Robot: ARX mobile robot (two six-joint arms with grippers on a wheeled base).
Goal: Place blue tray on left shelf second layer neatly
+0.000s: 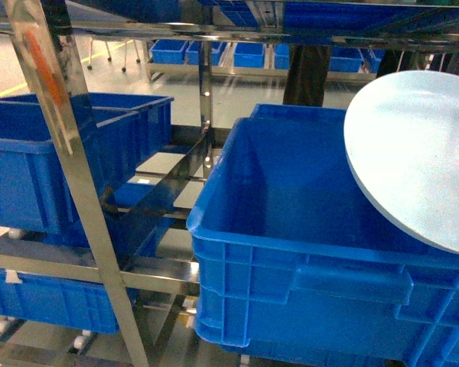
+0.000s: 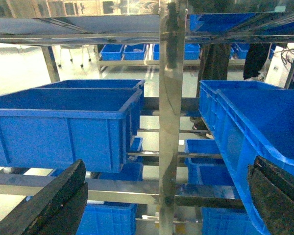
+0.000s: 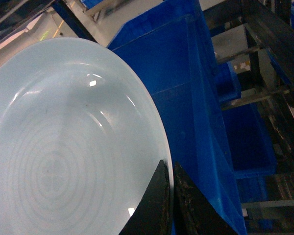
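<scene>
Stainless steel framed the left of the head view, where a square upright post of the rack slanted down past two dark-blue crates standing side by side on the left shelf second layer, with a further blue crate on the level below it. Toward the middle, shiny rails lay bare between the crates, and a second upright stood behind them. Right of that, a large dark-blue crate filled the foreground, open-topped and standing in front of another crate of the same kind. Farthest right, the blue tray was held tilted in the air above that crate's right side, its pale underside toward the camera and its right part cut off by the frame edge; it was well apart from the left shelf. In the left wrist view the left gripper had its two dark fingers spread wide apart with nothing between them, looking at a central steel post with a blue crate on the tier to its left and another to its right. In the right wrist view the right gripper had its fingers pinched together on the tray's rim at the lower edge, the glossy pale-blue dish filling the left of that view and the deep crate's wall lying beyond it.
</scene>
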